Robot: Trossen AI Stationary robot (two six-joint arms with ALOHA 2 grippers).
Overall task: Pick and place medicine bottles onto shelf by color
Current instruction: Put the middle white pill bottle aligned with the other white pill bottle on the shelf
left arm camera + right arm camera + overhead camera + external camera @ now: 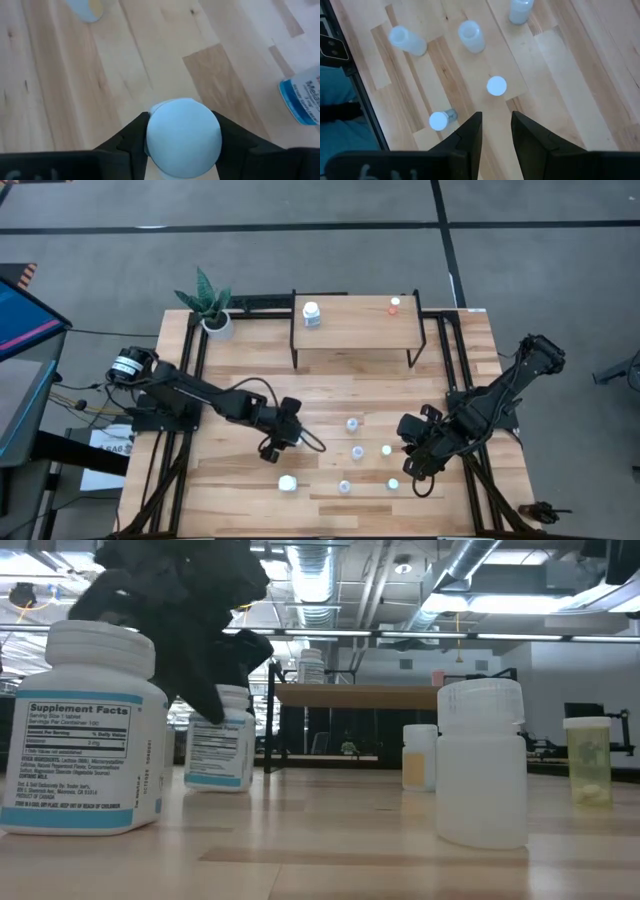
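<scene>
My left gripper [274,442] is left of the table's middle, shut on a white medicine bottle [184,131] that also shows in the low view [220,745]. A second white bottle [288,482] stands near the front edge. My right gripper [496,131] is partly open and empty above the table's right half [413,460], just right of several small bottles: pale ones [352,424] [344,487] and tiny capped ones [386,449] [393,483]. The light-wood shelf [355,330] at the back bears a white bottle [312,313] and a white-capped red one [394,305]. My left gripper pinches the white bottle's top, at the cap's two opposite sides [150,131], between its two fingers. The fingers come from above, pointing down. The bottle stands upright; in the low view its base [218,786] seems to rest on the table.
A potted green plant [210,305] stands at the table's far left corner. The shelf's thin black legs [294,355] stand on the tabletop. Bare planks lie between the shelf and the loose bottles.
</scene>
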